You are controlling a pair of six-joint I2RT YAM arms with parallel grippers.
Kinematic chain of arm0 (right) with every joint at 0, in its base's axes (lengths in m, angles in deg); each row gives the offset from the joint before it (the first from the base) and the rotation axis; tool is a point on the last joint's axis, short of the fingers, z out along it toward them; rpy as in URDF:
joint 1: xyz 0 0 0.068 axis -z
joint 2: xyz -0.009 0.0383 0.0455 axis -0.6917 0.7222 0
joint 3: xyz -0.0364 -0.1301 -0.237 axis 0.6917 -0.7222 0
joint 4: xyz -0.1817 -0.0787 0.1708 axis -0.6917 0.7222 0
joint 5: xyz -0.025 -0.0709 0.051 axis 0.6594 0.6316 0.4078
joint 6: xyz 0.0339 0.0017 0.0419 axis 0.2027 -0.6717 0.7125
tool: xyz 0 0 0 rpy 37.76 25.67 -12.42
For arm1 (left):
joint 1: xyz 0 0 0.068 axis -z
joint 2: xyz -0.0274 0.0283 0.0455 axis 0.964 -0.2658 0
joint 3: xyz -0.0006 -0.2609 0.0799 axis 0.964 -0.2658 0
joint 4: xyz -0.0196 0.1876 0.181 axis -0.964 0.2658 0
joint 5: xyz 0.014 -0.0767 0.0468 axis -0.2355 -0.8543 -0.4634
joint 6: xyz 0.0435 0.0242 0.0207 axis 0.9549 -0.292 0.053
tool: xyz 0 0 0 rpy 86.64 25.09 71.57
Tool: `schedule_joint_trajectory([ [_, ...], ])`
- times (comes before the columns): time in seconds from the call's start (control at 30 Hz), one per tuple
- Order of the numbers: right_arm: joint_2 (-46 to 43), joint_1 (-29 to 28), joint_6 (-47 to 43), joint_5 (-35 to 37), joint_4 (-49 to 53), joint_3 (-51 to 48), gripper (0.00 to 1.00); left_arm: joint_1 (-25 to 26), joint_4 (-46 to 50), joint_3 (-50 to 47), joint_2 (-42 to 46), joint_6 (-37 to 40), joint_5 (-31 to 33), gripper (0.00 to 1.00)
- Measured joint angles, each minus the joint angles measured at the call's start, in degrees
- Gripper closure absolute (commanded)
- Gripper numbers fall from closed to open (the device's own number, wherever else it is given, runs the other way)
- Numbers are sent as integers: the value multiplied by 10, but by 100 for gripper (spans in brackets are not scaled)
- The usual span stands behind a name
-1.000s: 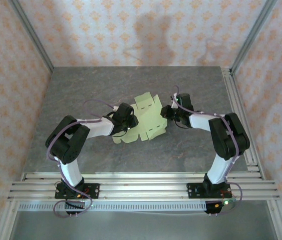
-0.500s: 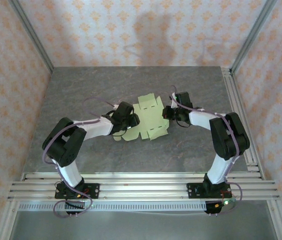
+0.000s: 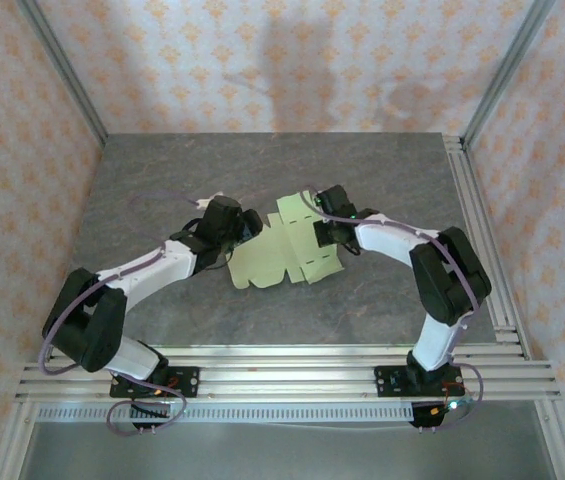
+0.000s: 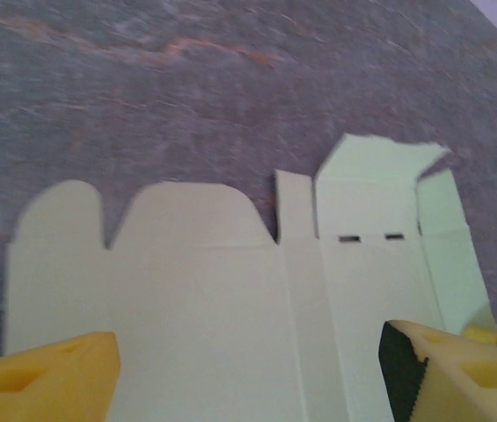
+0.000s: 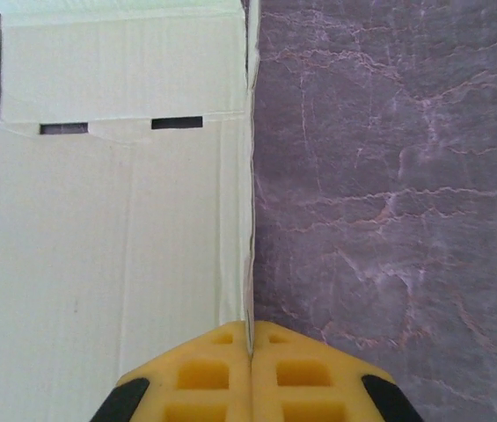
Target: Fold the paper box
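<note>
The paper box (image 3: 280, 256) is a pale yellow-green die-cut sheet, lying mostly flat in the middle of the grey table (image 3: 162, 180). My left gripper (image 3: 245, 238) hovers at the sheet's left edge, open. In the left wrist view its yellow fingers (image 4: 44, 378) stand wide apart over the paper box (image 4: 204, 299), gripping nothing. My right gripper (image 3: 326, 238) is at the sheet's right side. In the right wrist view that gripper (image 5: 250, 341) is shut on a thin side flap of the paper box (image 5: 107, 220), which stands on edge between the fingers.
Aluminium rails (image 3: 282, 365) run along the near edge of the table and down its right side (image 3: 477, 230). Patterned walls close in the back and both sides. Bare grey tabletop lies beyond and in front of the sheet.
The left gripper has opened and let go of the sheet's left edge, with its arm stretched out higher. The right gripper has stayed about where it was, still pinching the flap, and the sheet has turned slightly.
</note>
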Motion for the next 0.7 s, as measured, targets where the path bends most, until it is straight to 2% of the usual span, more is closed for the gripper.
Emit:
schedule_joint_trajectory([
  [0.13, 1, -41, -30, 103, 6, 2, 100, -4, 13, -3, 6, 4, 3, 14],
  [0.33, 30, -94, -94, 242, -18, 6, 100, -7, 21, -5, 8, 4, 6, 0],
  [0.7, 96, -130, -209, 374, -97, 6, 100, -25, 24, -36, 8, -7, 12, 0],
])
